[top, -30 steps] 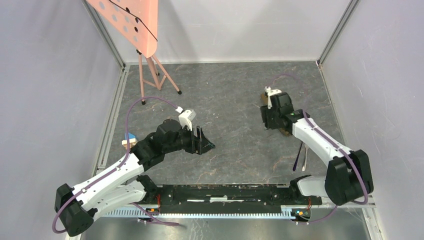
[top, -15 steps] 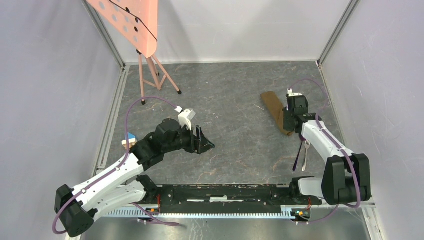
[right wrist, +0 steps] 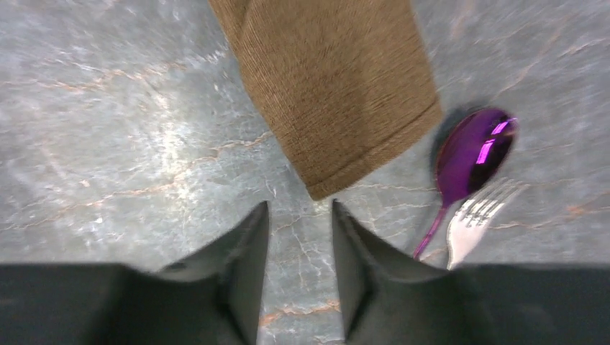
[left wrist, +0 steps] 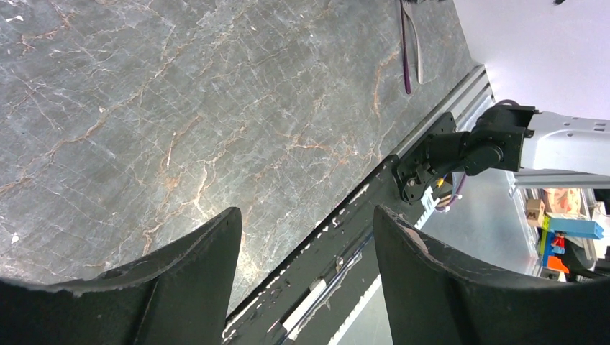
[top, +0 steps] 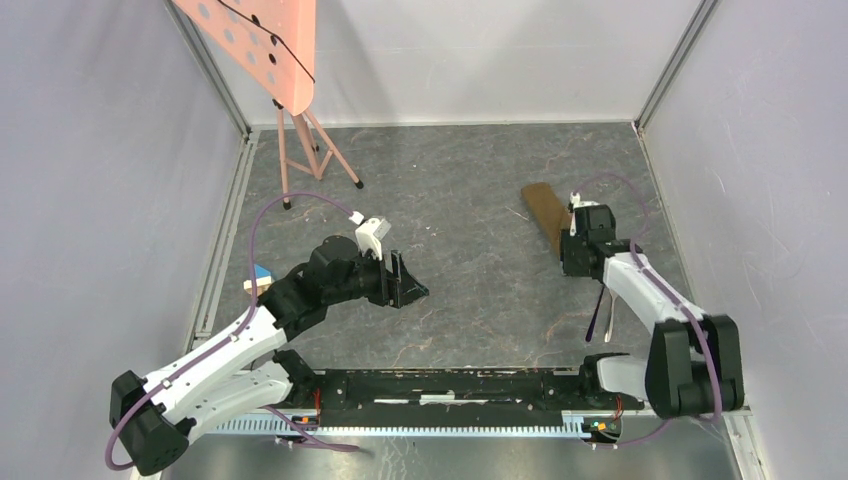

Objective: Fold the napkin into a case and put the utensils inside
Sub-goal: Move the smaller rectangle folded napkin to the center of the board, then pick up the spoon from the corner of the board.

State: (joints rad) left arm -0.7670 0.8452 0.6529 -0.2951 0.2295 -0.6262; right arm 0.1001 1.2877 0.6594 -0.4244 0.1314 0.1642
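From above, the case (top: 543, 203) lies as a narrow brown strip on the far right of the grey table (top: 460, 180), running slantwise from the far left to the near right. The right gripper (top: 570, 258) hangs over its near end and hides that end. The utensils (top: 600, 315) lie side by side nearer the arm bases, just beyond the gripper on the near side and partly under the right arm. The left gripper (top: 405, 280) is well apart from all of this, left of the table's middle, with its jaws spread and nothing between them. A small blue-and-wood block (top: 258, 278) sits at the left edge, and a pink stand (top: 300, 140) is at the far left.

The left wrist view shows the left gripper (left wrist: 306, 215) released, with only bare table between its fingers. The utensils (left wrist: 410, 43) are far off at the top edge.

In the right wrist view, which is somewhat blurred, the right gripper (right wrist: 298, 208) has its jaws a narrow way apart and grasps nothing. The case (right wrist: 331, 79) lies just ahead of the fingertips, its near corner pointing at the gap between them. The purple spoon (right wrist: 475, 154) rests bowl-up just right of that corner, with the silvery fork (right wrist: 478, 215) touching it or nearly so on the near side.
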